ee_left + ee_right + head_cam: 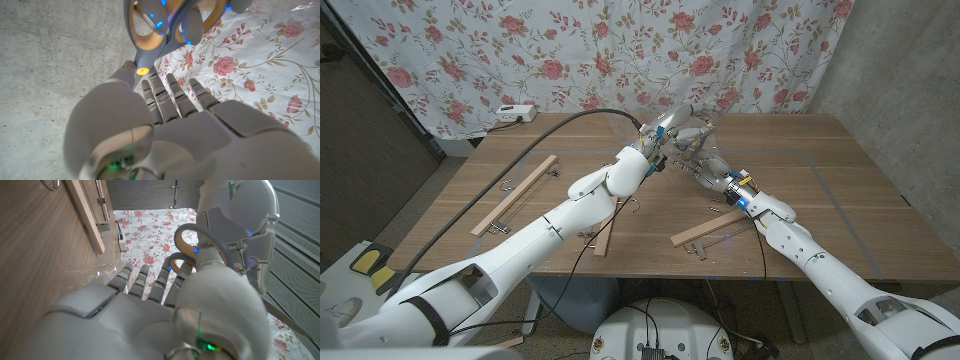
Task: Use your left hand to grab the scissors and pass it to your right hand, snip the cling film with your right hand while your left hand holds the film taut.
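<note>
Both hands meet above the far middle of the wooden table (820, 170), raised off the surface in front of the floral curtain (570, 50). The scissors (665, 125) sit between them at the handover point — grey handles with tan inner loops, seen close in the left wrist view (165, 30) and in the right wrist view (200, 245).

Left hand (655, 150): reaches in from the near left, fingers stretched up toward the scissors; in its wrist view the left hand (170, 125) has its thumb tip touching the pivot end of the scissors, other fingers straight and side by side. Whether it actually grips the scissors I cannot tell.

Right hand (705, 165): comes in from the near right, just beside the left hand. In its wrist view the right hand (165, 310) has fingers reaching up at the handle loops, thumb close to the lower loop; a firm hold is not clear — cannot tell.

Cling film: a faint clear sheet glints around the hands over the table's far middle, edges hard to trace.

On the table: wooden strips with binder clips — one long strip at far left (515, 195), one short strip near middle (605, 238), another at near right (705, 230). White power strip (515, 113) at the far left edge by the curtain.
</note>
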### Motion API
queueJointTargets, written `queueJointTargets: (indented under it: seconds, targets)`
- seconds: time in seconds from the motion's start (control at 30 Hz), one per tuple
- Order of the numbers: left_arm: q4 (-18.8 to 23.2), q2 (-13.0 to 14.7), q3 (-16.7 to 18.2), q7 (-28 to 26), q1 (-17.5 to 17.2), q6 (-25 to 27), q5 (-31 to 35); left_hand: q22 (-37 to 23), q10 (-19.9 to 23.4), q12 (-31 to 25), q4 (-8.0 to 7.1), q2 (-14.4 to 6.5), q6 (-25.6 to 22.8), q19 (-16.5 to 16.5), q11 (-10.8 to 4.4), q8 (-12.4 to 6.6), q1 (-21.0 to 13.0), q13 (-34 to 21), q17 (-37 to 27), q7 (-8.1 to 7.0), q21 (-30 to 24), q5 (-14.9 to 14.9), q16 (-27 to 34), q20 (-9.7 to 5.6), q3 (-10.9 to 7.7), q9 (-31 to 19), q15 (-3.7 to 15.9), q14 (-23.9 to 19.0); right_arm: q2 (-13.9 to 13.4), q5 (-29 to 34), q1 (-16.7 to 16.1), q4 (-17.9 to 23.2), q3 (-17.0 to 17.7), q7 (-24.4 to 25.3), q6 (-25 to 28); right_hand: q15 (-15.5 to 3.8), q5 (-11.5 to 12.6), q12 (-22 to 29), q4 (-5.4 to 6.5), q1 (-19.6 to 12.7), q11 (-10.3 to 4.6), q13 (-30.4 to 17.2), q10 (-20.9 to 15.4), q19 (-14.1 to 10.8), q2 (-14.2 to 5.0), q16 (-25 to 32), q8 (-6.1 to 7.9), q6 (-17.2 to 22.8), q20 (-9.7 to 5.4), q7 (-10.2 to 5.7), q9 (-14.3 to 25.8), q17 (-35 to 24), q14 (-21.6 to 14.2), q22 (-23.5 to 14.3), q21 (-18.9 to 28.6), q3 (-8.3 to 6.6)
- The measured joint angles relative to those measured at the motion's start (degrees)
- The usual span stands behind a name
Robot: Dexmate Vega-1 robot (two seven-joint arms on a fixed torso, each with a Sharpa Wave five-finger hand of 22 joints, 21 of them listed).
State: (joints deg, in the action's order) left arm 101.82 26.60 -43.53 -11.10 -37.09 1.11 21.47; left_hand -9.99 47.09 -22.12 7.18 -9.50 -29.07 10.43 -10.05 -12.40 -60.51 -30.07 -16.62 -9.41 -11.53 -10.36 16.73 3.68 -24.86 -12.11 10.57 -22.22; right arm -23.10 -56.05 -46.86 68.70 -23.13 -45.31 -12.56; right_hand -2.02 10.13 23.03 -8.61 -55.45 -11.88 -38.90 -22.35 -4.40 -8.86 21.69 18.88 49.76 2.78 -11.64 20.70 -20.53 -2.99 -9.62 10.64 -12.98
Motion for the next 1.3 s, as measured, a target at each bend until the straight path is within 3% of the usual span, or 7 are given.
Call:
queueJointTargets:
  seconds: [0.13, 0.3, 0.6, 0.73, 0.8, 1.07, 1.3]
  targets:
    - [0.14, 0.15, 0.06, 0.03, -0.12, 0.01, 0.01, 0.00, 0.00, 0.02, 0.00, -0.06, 0.00, 0.00, 0.00, 0.00, -0.06, 0.00, 0.00, 0.00, 0.00, 0.00, 0.00, 0.00, 0.00, 0.00, 0.00, 0.00, -0.05, -0.04, -0.20, 0.39, 0.01, 0.30, 0.28, 0.00, 0.00, 3.03, 0.00, -0.23, -0.22, -0.43, 2.33, -0.38, 0.07, 1.24, -0.50, 0.41, 0.39, -0.02, -0.44, -2.78, 0.00, 0.00, 0.00, 0.00]
    - [0.39, 0.26, 0.16, 0.03, -0.25, 0.02, 0.04, 0.00, 0.00, 0.11, 0.00, -0.07, -0.22, 0.00, 0.00, 0.00, -0.07, 0.00, 0.00, -0.22, 0.00, 0.01, 0.00, 0.00, 0.00, 0.00, 0.00, 0.00, -0.25, -0.08, -0.48, 1.00, 0.05, 0.61, 0.51, 0.00, -0.01, 15.90, 0.00, -0.77, -0.08, -0.75, 7.87, -0.38, 0.61, 3.14, -0.91, 1.24, 0.38, -0.21, -0.53, -8.84, 0.42, 0.00, 0.00, 0.00]
    - [0.99, 0.60, 0.30, 0.02, -0.70, 0.25, 0.36, 0.00, 0.00, 0.41, 0.00, -0.08, -0.31, 0.00, 0.00, 0.00, -0.08, 0.00, 0.00, -0.30, 0.00, 0.01, 0.00, 0.00, 0.00, 0.00, 0.00, 0.00, -0.66, -0.24, -1.23, 2.29, 0.15, 2.17, 1.31, -0.05, -0.02, 16.02, 0.00, -1.75, -0.04, -10.66, 9.68, -1.43, 0.39, 6.20, -1.42, 1.24, 0.17, -0.22, -0.25, -14.79, -0.87, -0.13, 0.40, 0.00]
    - [1.15, 0.67, 0.35, 0.02, -0.88, 0.25, 0.36, 0.00, 0.00, 0.52, 0.00, -0.08, -0.31, 0.00, 0.00, 0.00, -0.07, 0.01, 0.01, -0.30, 0.00, 0.01, 0.00, 0.00, 0.00, 0.00, 0.00, 0.00, -0.66, -0.24, -1.23, 2.29, 0.15, 2.81, 1.56, -0.14, -0.05, 16.02, 0.00, -2.56, 0.11, -11.58, 10.34, -2.03, 0.16, 7.93, -1.74, 1.23, -0.02, -0.22, -0.25, -17.84, -1.90, -0.13, 0.39, 0.00]
    - [1.30, 0.71, 0.37, -0.23, -1.01, 0.43, 0.67, 0.00, 0.00, 0.67, 0.00, -0.08, -0.31, 0.00, 0.00, 0.00, -0.07, 0.01, 0.01, -0.30, 0.00, 0.01, 0.00, 0.00, 0.00, 0.00, 0.00, 0.00, -1.13, -0.27, -1.81, 3.45, 0.22, 3.39, 1.77, -0.04, -0.14, 16.02, 0.01, -3.80, 0.38, -20.18, 11.10, -2.27, -0.48, 9.16, -1.75, 1.23, -0.26, -0.22, -0.25, -20.04, -2.09, -0.13, 0.48, 0.00]
    - [1.37, 0.76, 0.40, -0.60, -1.24, 0.52, 1.06, 0.00, 0.00, 0.55, -0.01, -0.08, -0.31, 0.00, 0.00, 0.00, -0.06, 0.02, 0.01, -0.30, 0.00, 0.01, 0.00, 0.00, 0.00, 0.00, 0.00, 0.00, -1.72, -0.43, -2.66, 4.91, 0.43, 4.94, 2.20, -0.08, -0.21, 22.07, 0.01, -4.50, 0.71, -24.73, 13.00, -8.74, -0.60, 17.00, -1.96, 1.41, -4.61, 1.04, 0.01, -33.00, -5.46, -1.72, 3.79, 0.00]
    - [1.42, 0.78, 0.40, -0.83, -1.43, 0.63, 1.39, 0.00, -0.01, 0.49, -0.01, -0.08, -0.31, -0.07, -0.01, 0.00, -0.05, 0.02, 0.01, -0.30, 0.00, 0.01, 0.00, 0.49, 0.00, 0.00, 0.00, 0.00, -2.07, -0.82, -3.15, 5.78, 0.59, 5.81, 2.69, -0.15, 0.07, 23.31, 0.01, -5.74, 0.91, -31.73, 13.20, -10.85, -0.56, 20.94, -1.96, 1.41, -5.15, 1.24, 0.31, -39.59, -6.29, -3.32, 6.18, 0.00]
